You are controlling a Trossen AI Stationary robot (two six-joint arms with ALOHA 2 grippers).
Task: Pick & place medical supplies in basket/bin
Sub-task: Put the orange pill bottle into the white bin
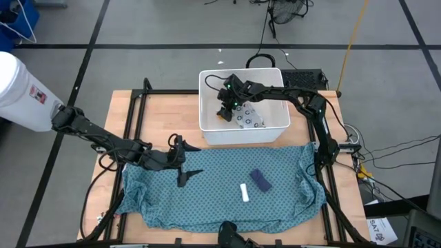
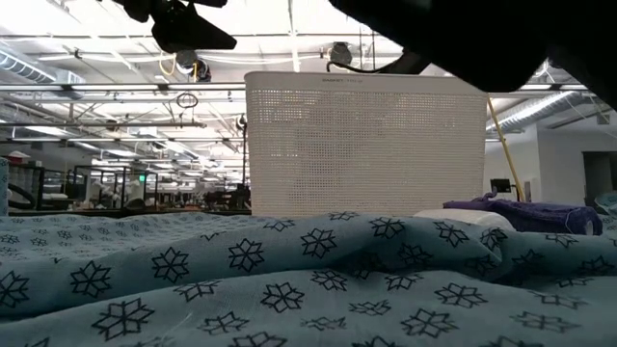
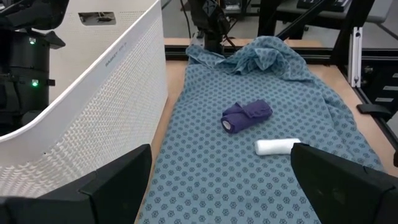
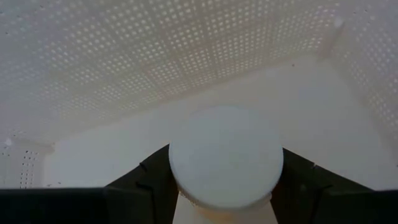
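right gripper [image 1: 226,109] is down inside the tub [image 1: 279,128], clamped on the pill bottle [image 4: 226,163] just under its white cap, which looks light, rigid and a bit slick, while the left gripper [image 3: 221,180] hovers open over the cloth [image 1: 207,200].

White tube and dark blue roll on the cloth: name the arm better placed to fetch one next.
Left. The left gripper hovers open over the cloth, near the white tube and dark blue roll. The right gripper is inside the tub, shut on the pill bottle.
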